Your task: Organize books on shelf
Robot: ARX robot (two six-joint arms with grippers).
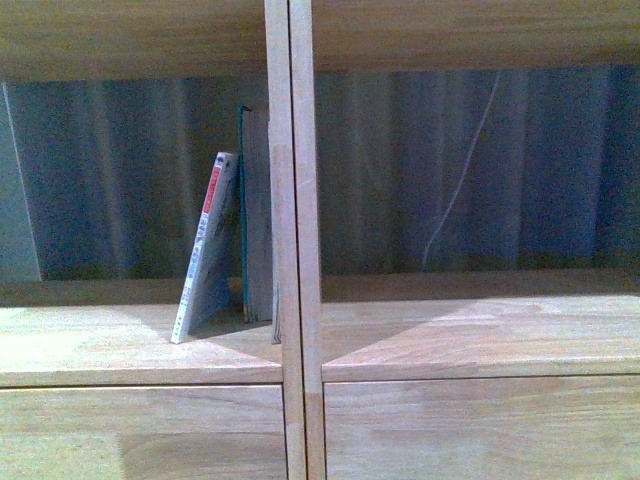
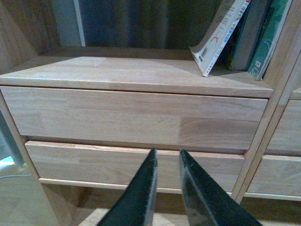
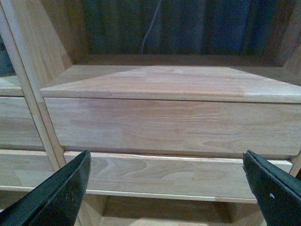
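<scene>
The light wooden shelf (image 1: pixel 290 250) fills the front view. In its left compartment a thin white paperback (image 1: pixel 206 250) with a red patch on its spine leans right against a thicker teal-covered book (image 1: pixel 256 215) that stands upright by the centre divider. Both show in the left wrist view, the paperback (image 2: pixel 219 35) and the teal book (image 2: pixel 270 35). My left gripper (image 2: pixel 166 157) is partly closed and empty, low in front of the left drawer fronts (image 2: pixel 131 115). My right gripper (image 3: pixel 165 162) is open and empty in front of the right drawer fronts (image 3: pixel 169 125). Neither arm shows in the front view.
The right compartment's board (image 1: pixel 480 330) holds nothing. Behind the open-backed shelf hangs a dark pleated curtain (image 1: pixel 420 170) with a thin white cable (image 1: pixel 455 190). A pale panel (image 1: pixel 15 200) stands at the far left.
</scene>
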